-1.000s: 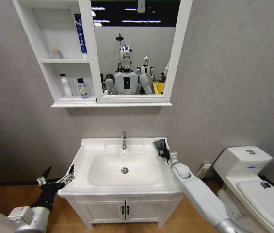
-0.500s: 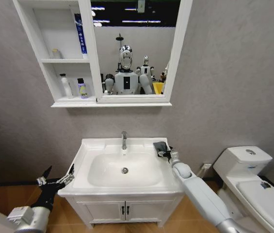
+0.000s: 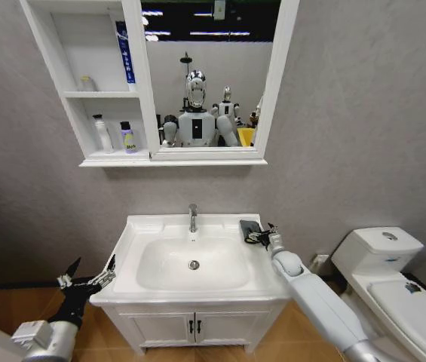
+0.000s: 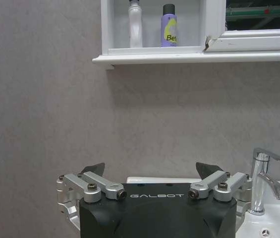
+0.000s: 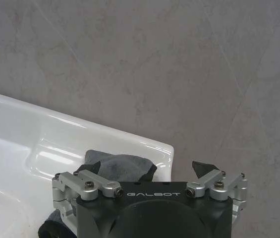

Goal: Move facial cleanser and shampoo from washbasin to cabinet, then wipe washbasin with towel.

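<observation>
The right gripper (image 3: 261,236) was held with its fingers spread apart at the washbasin's (image 3: 160,225) back right corner, about two o'clock from the drain (image 3: 194,265). The dark towel (image 3: 249,228) was seen lying on the rim there, partly under one finger (image 5: 91,170). Down at eight o'clock, the left gripper (image 3: 90,277) was parked wide open beside the basin's front left corner. Two bottles (image 3: 127,138) were stood on the cabinet's (image 3: 56,44) lowest shelf.
</observation>
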You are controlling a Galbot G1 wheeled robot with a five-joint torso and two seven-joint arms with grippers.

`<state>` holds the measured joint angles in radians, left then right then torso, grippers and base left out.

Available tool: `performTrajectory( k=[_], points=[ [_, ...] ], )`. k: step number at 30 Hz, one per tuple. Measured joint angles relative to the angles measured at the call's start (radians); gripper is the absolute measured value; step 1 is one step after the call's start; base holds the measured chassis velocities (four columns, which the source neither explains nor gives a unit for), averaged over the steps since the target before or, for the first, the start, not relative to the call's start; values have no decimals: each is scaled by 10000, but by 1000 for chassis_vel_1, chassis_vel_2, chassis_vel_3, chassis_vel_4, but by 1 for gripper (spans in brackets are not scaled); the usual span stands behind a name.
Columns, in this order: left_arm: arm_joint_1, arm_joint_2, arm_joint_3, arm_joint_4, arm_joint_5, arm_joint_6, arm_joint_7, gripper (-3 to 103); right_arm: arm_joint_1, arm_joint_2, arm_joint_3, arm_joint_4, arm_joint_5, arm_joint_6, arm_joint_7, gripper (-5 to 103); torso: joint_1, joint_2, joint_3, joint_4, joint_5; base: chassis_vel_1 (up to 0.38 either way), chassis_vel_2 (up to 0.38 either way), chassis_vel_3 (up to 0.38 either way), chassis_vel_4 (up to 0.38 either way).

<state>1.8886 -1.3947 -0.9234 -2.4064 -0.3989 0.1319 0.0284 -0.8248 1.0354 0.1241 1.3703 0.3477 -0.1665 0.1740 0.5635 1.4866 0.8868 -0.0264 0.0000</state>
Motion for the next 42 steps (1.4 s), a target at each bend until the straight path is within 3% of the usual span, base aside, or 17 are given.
performTrajectory(
  k=[9,13,18,20,24,26,27,29,30,33,37,42],
  points=[
    [0,0,0,0,0,0,-1,100,176,202,165,-118,139,145,54,100,0,-1,0,2,0,0,0,0,0],
    [0,0,0,0,0,0,-1,100,-341,-2,387,693,152,153,445,100,0,-1,1,1,2,0,0,0,0],
    [0,-1,0,0,0,0,-1,100,-1742,-523,1169,3165,282,-302,915,100,1,0,-1,0,-1,0,0,0,0],
    [0,-1,0,0,0,0,1,100,-2906,-694,1898,4841,310,-833,1186,100,0,0,-2,1,-3,0,0,0,0],
    [0,0,1,0,0,0,2,100,-3968,-708,2494,6096,301,-1165,1578,100,0,0,-2,-1,1,0,0,0,0],
    [0,0,-1,-1,0,-1,-1,100,-5541,-528,3194,7794,142,-1500,2204,100,-1,0,-2,-2,-3,0,0,0,0],
    [0,0,-1,-1,0,-1,-1,100,-5541,-528,3194,7794,142,-1500,2204,100,-1,0,-2,-2,-3,0,0,0,0],
    [0,0,0,0,0,-1,2,100,-7278,153,3602,9247,-608,-1605,2657,100,-1,1,-3,-1,-2,0,0,0,0],
    [0,0,0,0,0,-1,2,100,-7278,153,3602,9247,-608,-1605,2657,100,-1,1,-3,-1,-2,0,0,0,0],
    [0,0,0,0,0,0,-1,100,-9082,1309,3701,10175,-1995,-1323,2781,100,-2,1,-2,-4,-2,0,0,0,0],
    [0,0,0,0,0,-1,0,100,-9688,2006,3698,10420,-2654,-1014,2763,100,-2,2,-2,-1,-2,0,0,0,0],
    [0,0,0,0,0,-1,0,100,-9865,2236,3671,10547,-2995,-998,2595,100,-1,0,0,0,-1,0,0,0,0]
  ],
)
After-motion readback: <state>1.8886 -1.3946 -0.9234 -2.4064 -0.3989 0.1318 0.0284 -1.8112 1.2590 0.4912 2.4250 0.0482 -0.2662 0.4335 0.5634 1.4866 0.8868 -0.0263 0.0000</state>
